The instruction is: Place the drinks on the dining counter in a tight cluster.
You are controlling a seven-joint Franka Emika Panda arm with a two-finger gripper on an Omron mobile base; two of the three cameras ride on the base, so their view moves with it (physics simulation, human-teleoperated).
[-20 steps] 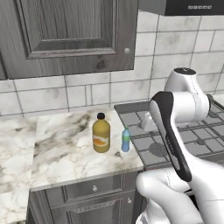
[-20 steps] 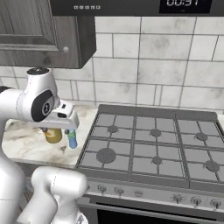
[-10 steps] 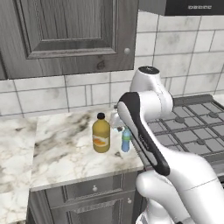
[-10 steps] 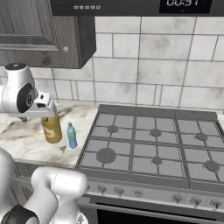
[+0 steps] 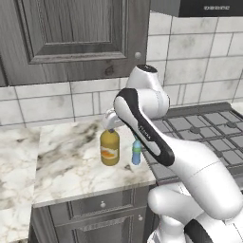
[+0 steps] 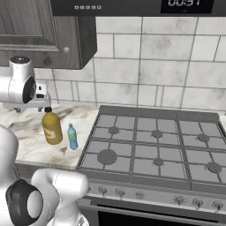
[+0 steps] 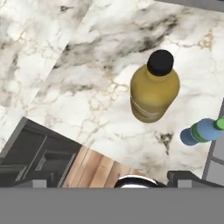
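Hand hangs fully open and empty, just off to the side of the amber bottle's top, probably lining up a top-down grasp. Slim blue bottle stands just beside it on the marble surface, both upright, awaiting transfer.

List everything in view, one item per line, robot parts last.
amber bottle: one, amber with black cap, upright on the worktop
blue bottle: one, light blue, slim, upright between the amber bottle and the stove
worktop: one, white marble veined grey-brown, left of the stove
stove: one, grey gas hob with knobs along its front
cabinet: one, dark grey, on the wall above the worktop
tiles: many, pale grey, back wall
arm: one, white
gripper: one, open, near the amber bottle's top
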